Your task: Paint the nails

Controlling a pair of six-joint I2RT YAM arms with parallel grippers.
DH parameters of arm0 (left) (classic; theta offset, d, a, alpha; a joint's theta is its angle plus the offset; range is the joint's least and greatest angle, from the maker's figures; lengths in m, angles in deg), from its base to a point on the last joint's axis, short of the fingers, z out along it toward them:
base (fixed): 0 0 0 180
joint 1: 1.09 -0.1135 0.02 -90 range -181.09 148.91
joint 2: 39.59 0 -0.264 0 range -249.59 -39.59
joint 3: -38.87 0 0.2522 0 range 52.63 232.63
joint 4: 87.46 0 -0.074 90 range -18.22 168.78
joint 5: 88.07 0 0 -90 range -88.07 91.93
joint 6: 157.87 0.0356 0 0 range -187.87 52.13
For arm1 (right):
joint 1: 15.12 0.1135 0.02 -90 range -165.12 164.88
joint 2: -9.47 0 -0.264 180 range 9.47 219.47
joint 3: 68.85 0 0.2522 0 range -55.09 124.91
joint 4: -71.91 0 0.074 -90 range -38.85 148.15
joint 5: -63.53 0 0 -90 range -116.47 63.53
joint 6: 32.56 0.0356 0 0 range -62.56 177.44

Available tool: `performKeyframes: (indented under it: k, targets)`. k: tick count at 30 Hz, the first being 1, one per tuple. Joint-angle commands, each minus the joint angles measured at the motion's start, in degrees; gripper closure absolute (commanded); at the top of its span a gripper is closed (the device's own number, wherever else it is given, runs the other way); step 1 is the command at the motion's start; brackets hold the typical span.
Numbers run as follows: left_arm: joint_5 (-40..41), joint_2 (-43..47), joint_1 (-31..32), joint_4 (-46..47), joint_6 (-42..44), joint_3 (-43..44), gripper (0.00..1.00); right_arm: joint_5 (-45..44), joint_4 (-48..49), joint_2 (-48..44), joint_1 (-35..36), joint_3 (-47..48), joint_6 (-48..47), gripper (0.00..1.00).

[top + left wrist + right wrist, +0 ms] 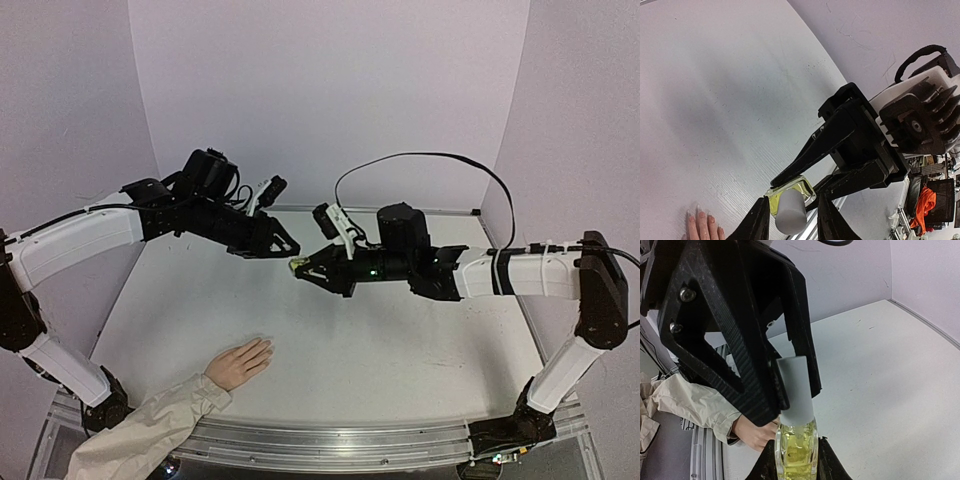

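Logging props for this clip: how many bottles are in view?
1. The yellow-green bottle is held above the table, its body gripped in the right claw, the left claw flanking its white cap. The arms could hide another.

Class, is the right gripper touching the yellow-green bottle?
Touching. The right wrist view shows the right gripper with both fingers pressed against the sides of the yellow-green bottle.
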Motion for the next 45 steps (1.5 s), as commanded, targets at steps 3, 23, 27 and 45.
performKeyframes:
  k: [3,23,27,45]
  targets:
    - [1.1,0.3,0.3,0.0,0.9,3.4,0.69,1.3,2.1,0.2,0.6,3.3,-0.5,1.00]
    - [3.9,0.9,0.3,-2.0,2.0,4.6,0.95,-0.5,1.4,0.0,0.8,3.0,-1.7,1.00]
    - [5.5,1.4,0.3,-3.0,2.4,5.3,0.99,-1.0,1.1,0.1,0.9,2.8,-1.9,1.00]
    - [7.8,2.5,0.2,-3.3,2.0,5.2,1.00,-2.3,1.5,0.0,1.4,1.9,-2.6,1.00]
